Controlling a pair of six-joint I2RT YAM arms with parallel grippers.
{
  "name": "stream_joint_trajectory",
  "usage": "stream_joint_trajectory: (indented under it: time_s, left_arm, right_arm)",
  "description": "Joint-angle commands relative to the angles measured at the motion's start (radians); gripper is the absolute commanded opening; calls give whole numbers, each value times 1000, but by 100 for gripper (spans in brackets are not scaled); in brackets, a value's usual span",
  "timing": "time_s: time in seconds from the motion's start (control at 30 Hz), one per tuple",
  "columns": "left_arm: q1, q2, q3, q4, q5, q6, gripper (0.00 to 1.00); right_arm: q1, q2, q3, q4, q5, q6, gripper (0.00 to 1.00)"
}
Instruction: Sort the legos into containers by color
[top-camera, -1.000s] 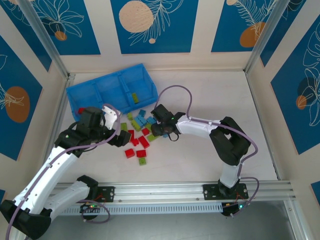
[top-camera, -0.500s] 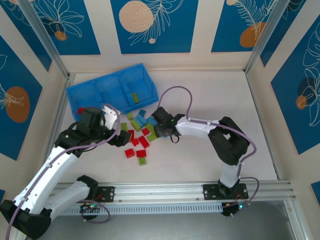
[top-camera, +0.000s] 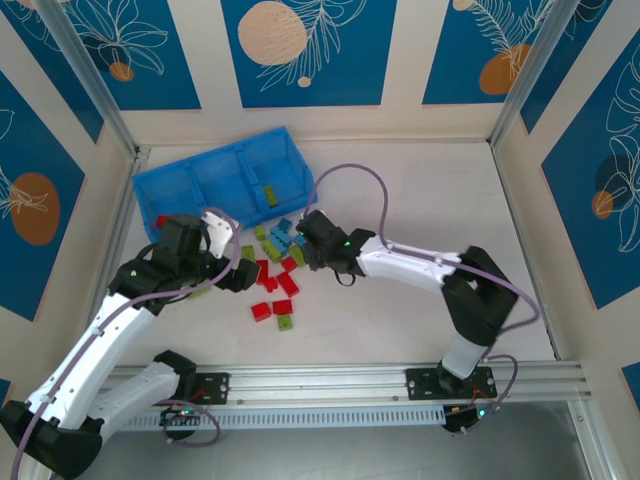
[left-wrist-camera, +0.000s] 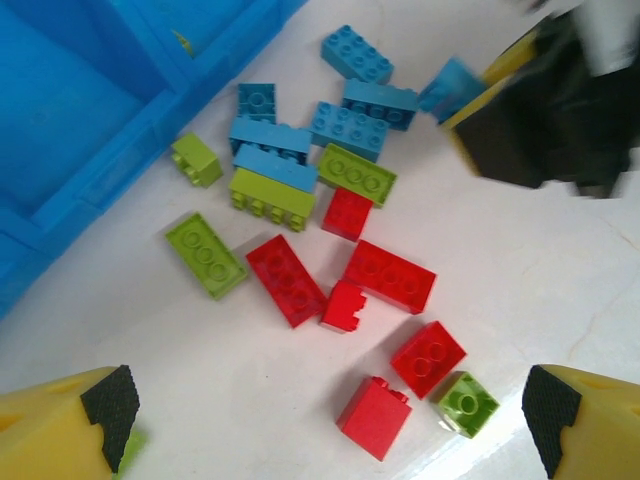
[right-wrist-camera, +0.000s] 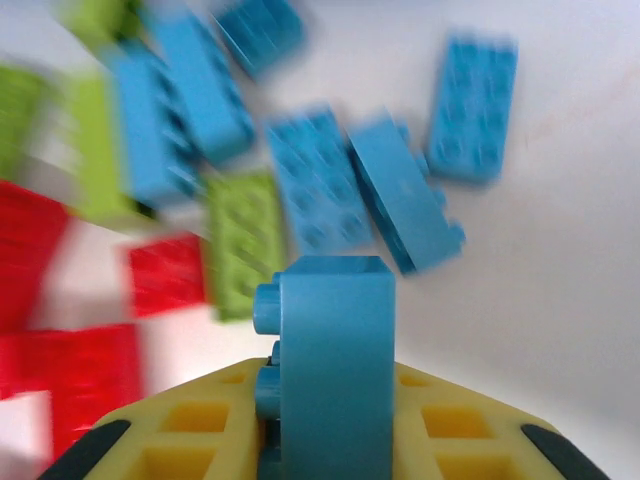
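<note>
The loose legos (top-camera: 277, 277) lie in a pile on the table between my two grippers. In the left wrist view, red bricks (left-wrist-camera: 390, 275) lie nearest, with yellow-green ones (left-wrist-camera: 205, 255) to the left and light blue ones (left-wrist-camera: 350, 125) farther off. My left gripper (left-wrist-camera: 330, 415) hovers open above the red bricks, holding nothing; in the top view the left gripper (top-camera: 240, 272) is at the pile's left edge. My right gripper (right-wrist-camera: 335, 400) is shut on a light blue brick (right-wrist-camera: 335, 350) standing on edge, lifted above the blue bricks. The blue bin (top-camera: 225, 180) stands at the back left.
The bin's right compartment holds a yellow-green brick (top-camera: 268, 193), and a red one (top-camera: 162, 220) peeks out in the left compartment beside my left arm. The bin's wall (left-wrist-camera: 120, 150) runs close to the pile. Open table stretches to the right of the right arm.
The right gripper has risen a little over the pile, carrying the light blue brick. The left arm has hardly moved.
</note>
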Motion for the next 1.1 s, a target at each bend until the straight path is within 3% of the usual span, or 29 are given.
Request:
stream_joint_trajectory:
  time_s: [0.0, 0.07, 0.17, 0.3, 0.57, 0.67, 0.83, 0.93, 1.07]
  left_arm:
    - [14, -36, -3, 5, -140, -41, 100]
    - [22, -60, -2, 6, -276, -89, 100]
    - [46, -112, -12, 22, -498, -174, 98]
    - [90, -181, -58, 66, -658, -258, 94]
    - [132, -160, -51, 52, -686, -311, 92]
    - [147, -155, -52, 52, -684, -319, 91]
    - [170, -138, -54, 52, -678, -330, 91]
    - [187, -116, -57, 53, -688, -348, 96]
    - [219, -53, -80, 65, -715, -365, 100]
  right_arm:
    - [31, -87, 27, 170, -62, -76, 26]
    - [39, -71, 42, 298, -166, -112, 26]
    - [43, 38, 136, 430, -219, -147, 26]
    - [42, 318, 454, 364, -203, -193, 26]
    - [23, 862, 1151, 136, -117, -249, 26]
    - [10, 991, 1383, 14, -110, -242, 28]
    - [-11, 1013, 1418, 7, -213, -214, 36]
    - [-12, 1001, 1426, -33, -237, -214, 51]
    - [-10, 915, 1406, -113, -259, -230, 52]
